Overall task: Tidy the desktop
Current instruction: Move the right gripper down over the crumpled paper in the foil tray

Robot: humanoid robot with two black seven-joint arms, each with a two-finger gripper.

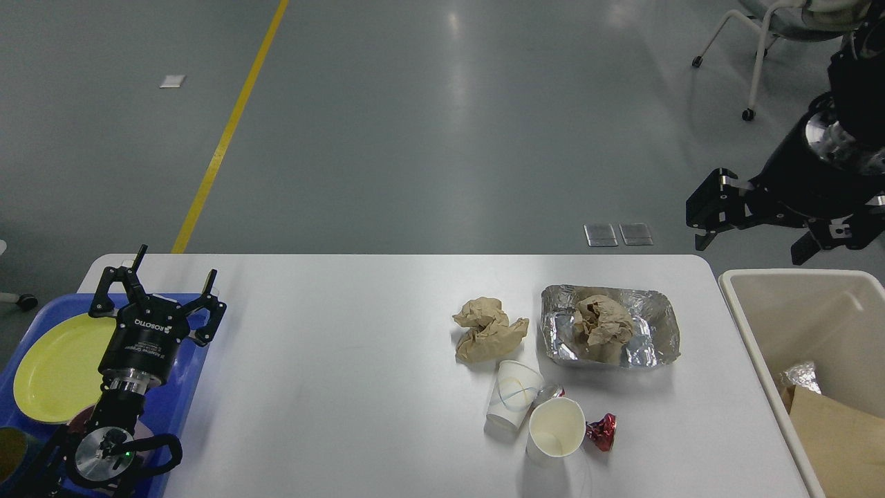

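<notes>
1. My left pincer (157,288) hangs released, fingers spread, over the blue tray (181,387) at the white surface's (332,387) left edge.
2. My right pincer (719,214) hovers beyond the far right corner; it is open.
3. The surface carries crumpled brown paper (488,329), a foil tray (646,335), and two paper cups (555,427).

The desktop (346,373) is a wide, white, matte rectangle with rounded corners, lying flat.

One cam: head view, high, facing fwd and down over desktop (346,360), floor beyond.
</notes>
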